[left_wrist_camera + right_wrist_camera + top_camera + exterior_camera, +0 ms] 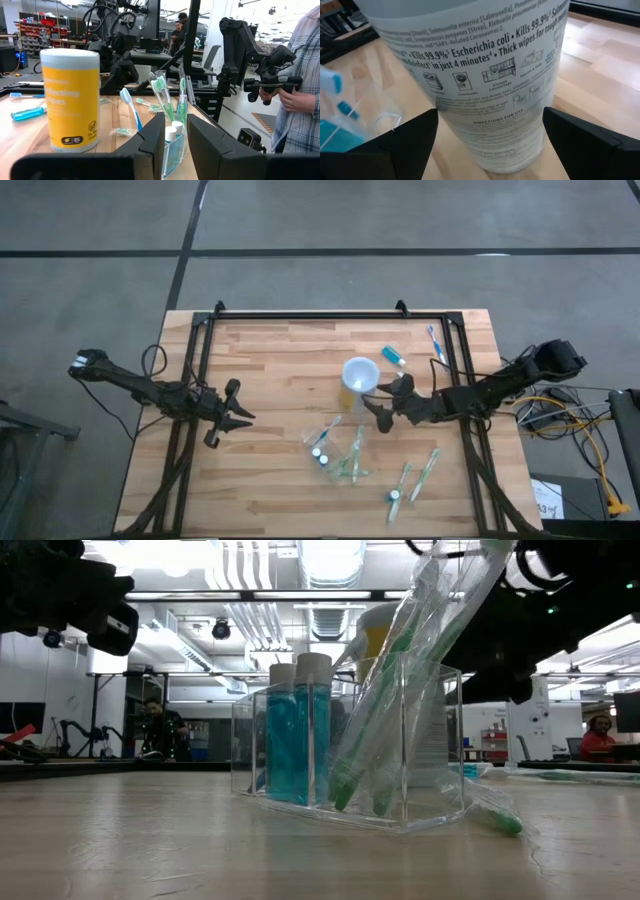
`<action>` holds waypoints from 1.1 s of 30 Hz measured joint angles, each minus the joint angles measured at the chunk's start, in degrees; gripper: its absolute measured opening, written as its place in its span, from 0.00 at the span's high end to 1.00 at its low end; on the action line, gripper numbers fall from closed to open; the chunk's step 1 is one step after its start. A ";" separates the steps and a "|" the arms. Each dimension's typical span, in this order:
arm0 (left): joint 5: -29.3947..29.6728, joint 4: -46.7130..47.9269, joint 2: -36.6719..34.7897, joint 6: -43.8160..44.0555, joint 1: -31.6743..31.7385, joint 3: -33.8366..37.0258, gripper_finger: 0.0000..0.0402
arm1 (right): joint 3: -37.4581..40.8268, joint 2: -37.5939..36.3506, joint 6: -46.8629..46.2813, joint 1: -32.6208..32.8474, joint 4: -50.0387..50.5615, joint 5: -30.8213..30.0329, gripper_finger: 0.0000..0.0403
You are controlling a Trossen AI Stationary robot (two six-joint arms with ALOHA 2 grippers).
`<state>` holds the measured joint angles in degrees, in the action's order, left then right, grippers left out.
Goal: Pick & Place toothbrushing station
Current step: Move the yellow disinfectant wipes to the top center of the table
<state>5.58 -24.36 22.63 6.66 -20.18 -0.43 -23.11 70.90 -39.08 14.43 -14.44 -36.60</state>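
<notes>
Wood bench (260, 480) carries the toothbrushing station (338, 452), a clear plastic holder standing near the bench's middle, toward the front edge. It holds two blue-filled bottles (298, 730) with pale caps and green wrapped toothbrushes (400, 690) leaning inside. A yellow wipes canister (359, 379) stands just behind it. The right tool (385, 402) sits beside the canister with its fingers spread wide, the canister between them but untouched as far as the wrist view shows. The left tool (232, 418) hovers well apart near the left edge, fingers partly apart and empty. More wrapped toothbrushes (415, 478) lie toward the front right corner.
</notes>
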 joint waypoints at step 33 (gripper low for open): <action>0.00 0.60 0.00 0.00 -0.02 0.00 0.79 | -18.20 26.33 16.92 -34.04 -14.43 31.76 0.12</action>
<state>5.58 -23.75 22.63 6.66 -20.20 -0.43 -41.31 97.22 -22.16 -19.61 -28.88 -4.84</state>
